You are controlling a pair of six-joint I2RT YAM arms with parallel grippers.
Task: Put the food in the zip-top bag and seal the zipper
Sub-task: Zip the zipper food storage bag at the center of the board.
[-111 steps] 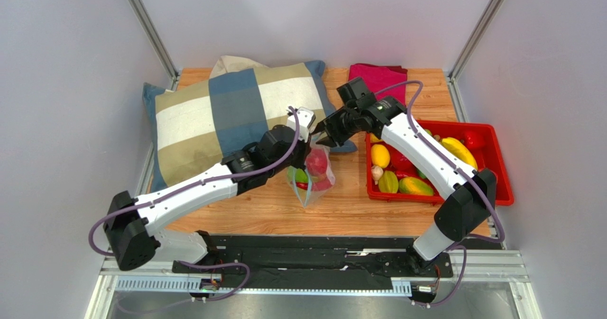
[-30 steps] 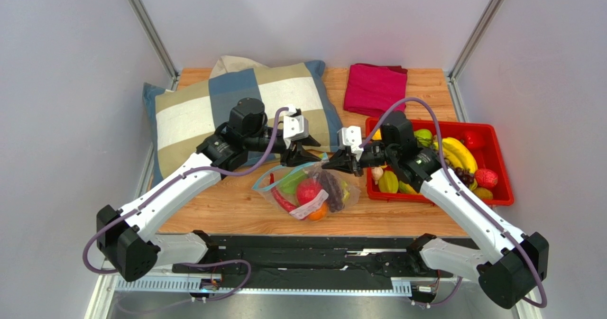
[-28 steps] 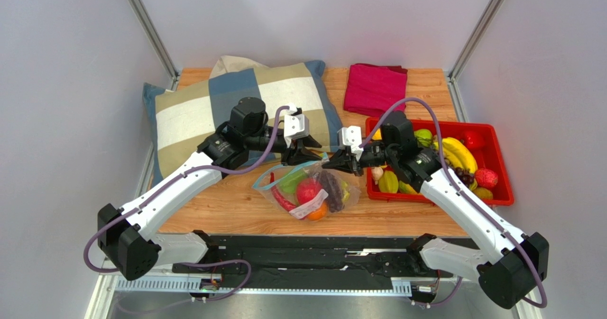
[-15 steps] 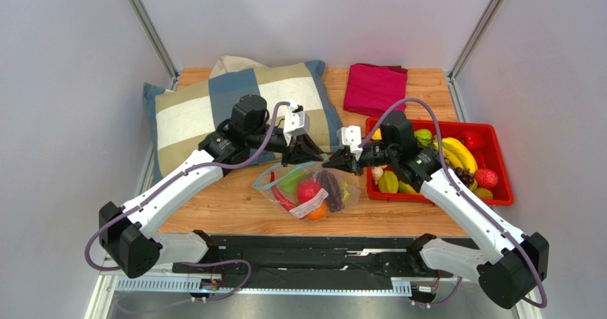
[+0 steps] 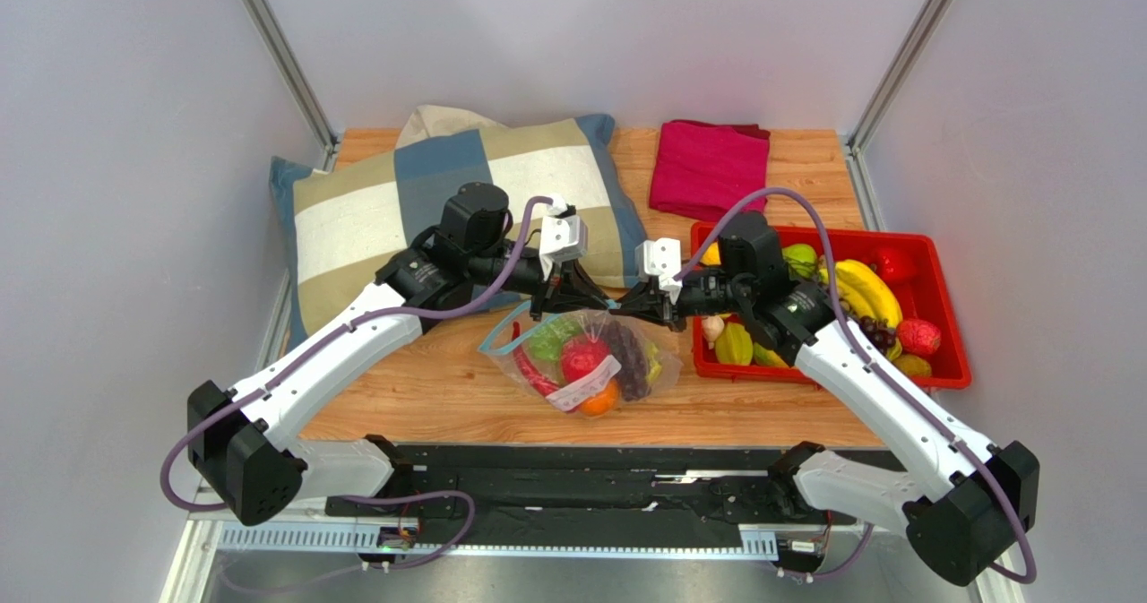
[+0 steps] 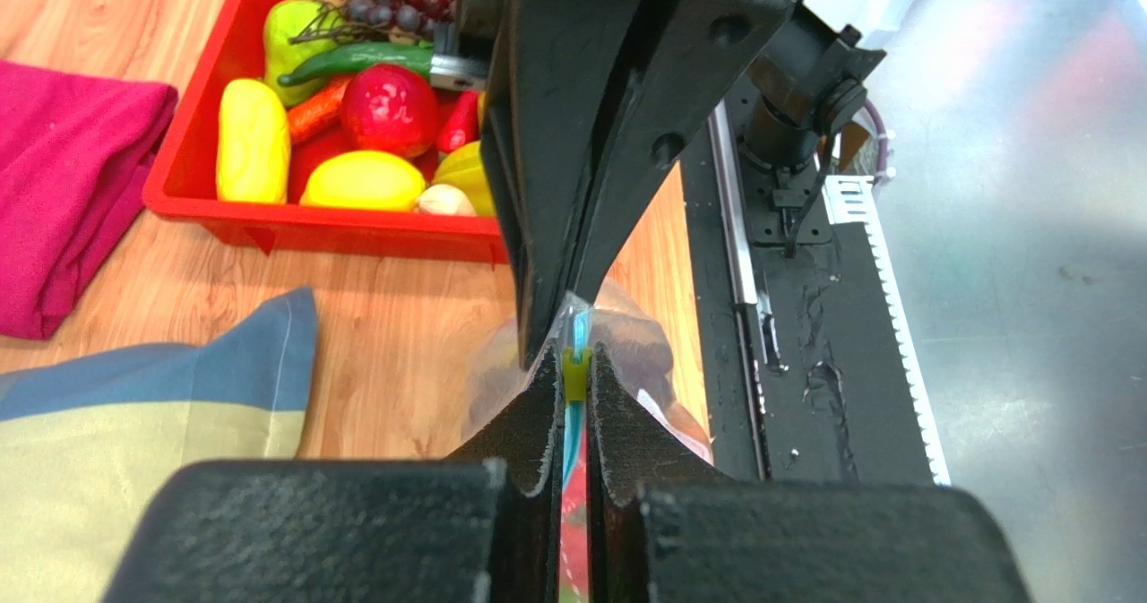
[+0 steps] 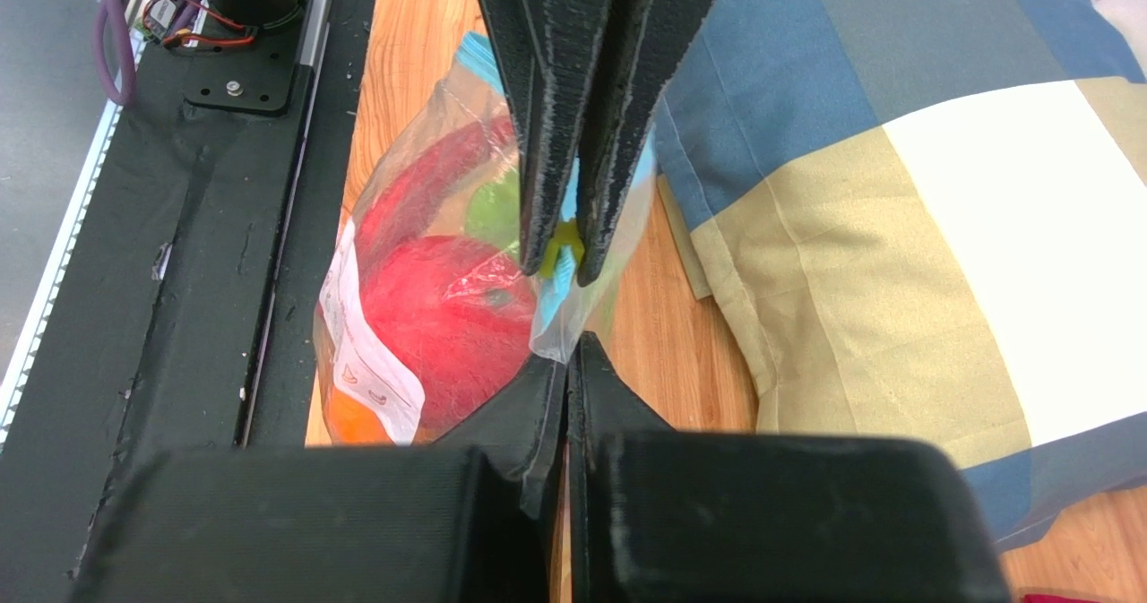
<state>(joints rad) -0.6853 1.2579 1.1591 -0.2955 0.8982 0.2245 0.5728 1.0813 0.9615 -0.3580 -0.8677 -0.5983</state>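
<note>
1 zip-top bag [image 5: 593,361] is held up over the wooden table [image 5: 431,388], between 1 checked pillow [image 5: 404,213] and 1 red tray [image 5: 947,361]. Its toy food [image 5: 582,360] overlaps behind crinkled plastic, too jumbled to count. 2 claws meet at the bag's far edge: the left gripper [image 5: 576,299] is pinched tight on the teal zipper [image 6: 576,422], and the right gripper [image 5: 630,312] is clamped on the bag's rim beside it. The right arm [image 5: 862,375] hides part of the tray.

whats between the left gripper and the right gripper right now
Only a short stretch of the teal zipper with its yellow slider, pinched by left gripper; left wrist view shows it.
</note>
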